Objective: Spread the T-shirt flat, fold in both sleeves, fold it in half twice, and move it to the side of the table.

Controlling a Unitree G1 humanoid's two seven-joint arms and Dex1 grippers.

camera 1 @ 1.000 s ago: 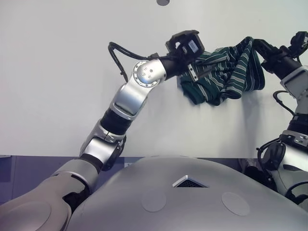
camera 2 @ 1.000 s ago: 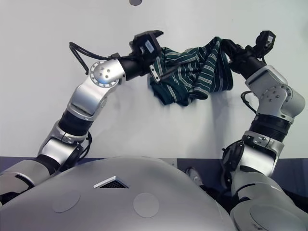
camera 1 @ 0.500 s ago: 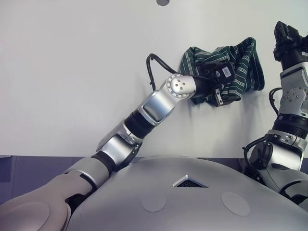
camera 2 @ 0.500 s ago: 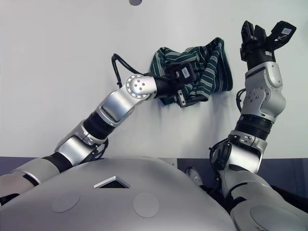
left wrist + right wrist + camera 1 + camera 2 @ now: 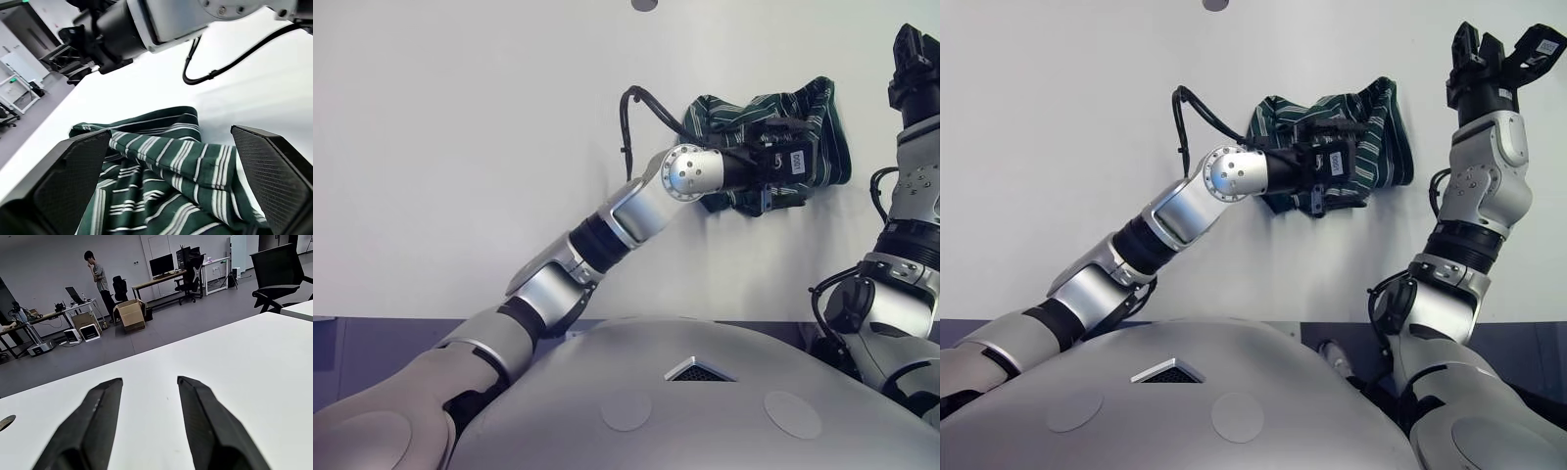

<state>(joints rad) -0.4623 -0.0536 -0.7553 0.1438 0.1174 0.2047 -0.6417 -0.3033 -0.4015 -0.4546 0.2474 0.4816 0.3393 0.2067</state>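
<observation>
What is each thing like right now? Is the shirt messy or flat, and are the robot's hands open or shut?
T-shirt: crumpled in a heap on the table, not spread flat, not folded.
Left gripper: open wide, fingers on either side above the T-shirt, gripping nothing.
Right gripper: open, empty, held up off to the side of the T-shirt.

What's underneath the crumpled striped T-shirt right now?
Only the white table shows around the T-shirt, which lies crumpled on it. The open left end effector hangs over it. Anything beneath the folds is covered and cannot be seen.
</observation>
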